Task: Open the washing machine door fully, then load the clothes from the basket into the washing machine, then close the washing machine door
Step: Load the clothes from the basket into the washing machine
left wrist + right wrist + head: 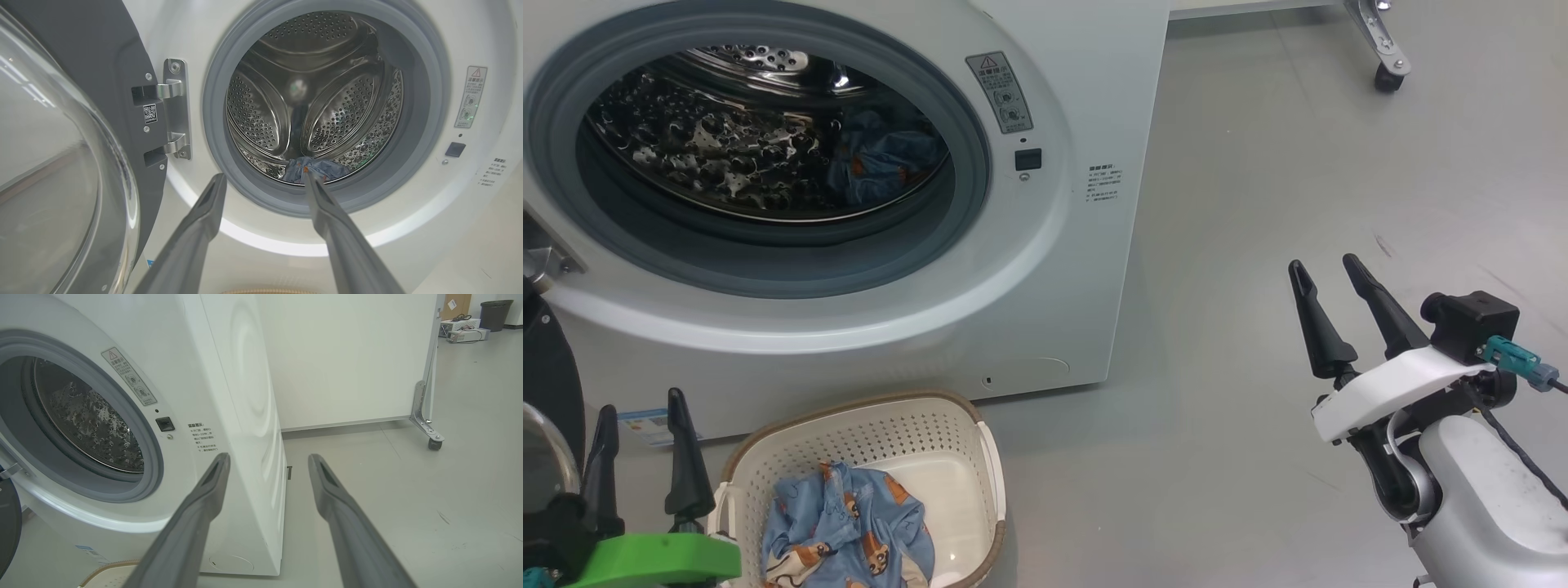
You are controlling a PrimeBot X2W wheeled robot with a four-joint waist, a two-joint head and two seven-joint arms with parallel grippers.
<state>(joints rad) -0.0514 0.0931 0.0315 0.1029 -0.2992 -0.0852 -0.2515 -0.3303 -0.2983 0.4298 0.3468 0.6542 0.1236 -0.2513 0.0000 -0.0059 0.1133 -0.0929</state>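
The washing machine [1045,269] stands with its door [547,367] swung open to the left; in the left wrist view the door's glass bowl [53,163] bulges close by. One piece of the blue printed clothes [882,159] lies inside the steel drum [322,168]. More of the clothes [849,531] sit in the cream basket [866,408] on the floor in front of the machine. My left gripper [641,402] is open and holds nothing, just left of the basket, pointing at the drum opening [263,175]. My right gripper [1323,263] is open with nothing in it, over the floor right of the machine [269,456].
Grey floor [1298,163] stretches to the right of the machine. A white partition on a metal leg with a caster [1388,69] stands behind, its caster [434,443] visible too. A dark bin [494,310] and boxes sit far off.
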